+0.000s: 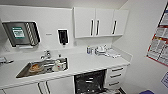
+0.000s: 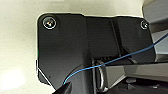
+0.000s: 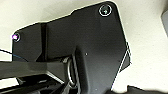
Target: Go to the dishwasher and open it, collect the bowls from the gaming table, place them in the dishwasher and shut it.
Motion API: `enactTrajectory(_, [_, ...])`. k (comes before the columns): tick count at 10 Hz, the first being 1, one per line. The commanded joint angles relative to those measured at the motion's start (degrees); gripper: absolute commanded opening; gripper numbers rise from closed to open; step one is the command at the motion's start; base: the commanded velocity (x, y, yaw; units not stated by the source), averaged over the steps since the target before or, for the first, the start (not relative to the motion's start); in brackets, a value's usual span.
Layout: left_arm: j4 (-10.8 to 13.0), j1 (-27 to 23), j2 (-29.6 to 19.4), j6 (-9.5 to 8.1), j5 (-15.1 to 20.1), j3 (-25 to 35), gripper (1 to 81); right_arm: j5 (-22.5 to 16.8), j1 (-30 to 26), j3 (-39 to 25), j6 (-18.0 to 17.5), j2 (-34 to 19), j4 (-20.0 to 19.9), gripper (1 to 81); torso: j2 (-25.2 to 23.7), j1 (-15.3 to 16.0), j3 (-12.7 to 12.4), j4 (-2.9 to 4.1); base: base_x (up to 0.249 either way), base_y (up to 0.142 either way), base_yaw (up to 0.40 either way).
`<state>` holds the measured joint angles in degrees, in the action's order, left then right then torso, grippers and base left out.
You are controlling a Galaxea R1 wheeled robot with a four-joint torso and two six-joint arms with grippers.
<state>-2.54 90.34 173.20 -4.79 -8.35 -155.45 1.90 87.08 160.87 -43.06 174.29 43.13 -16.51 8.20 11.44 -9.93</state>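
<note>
- Your head view has the dishwasher (image 1: 90,82) open under the white counter (image 1: 82,63), right of the sink (image 1: 41,68), beside the drawers (image 1: 115,75).
- Your wrist views add pale floor; you cannot tell either gripper's state.

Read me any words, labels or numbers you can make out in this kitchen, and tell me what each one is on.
No text is clear enough to quote.
Green label on the wall dispenser: print too blurred.
Small mark on the wall: too small.
Red and white poster: text blocks blurred.
Open dishwasher: no label shows.
</note>
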Motion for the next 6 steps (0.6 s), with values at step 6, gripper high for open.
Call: enactTrajectory(6, [0.3,-2.0,0.1,-0.04,3.2,0.0,81.1,-2.3,-3.0,0.3,0.2,-0.1,0.6,81.1,15.2,-8.2,-11.8,0.00,0.000,0.000,0.000])
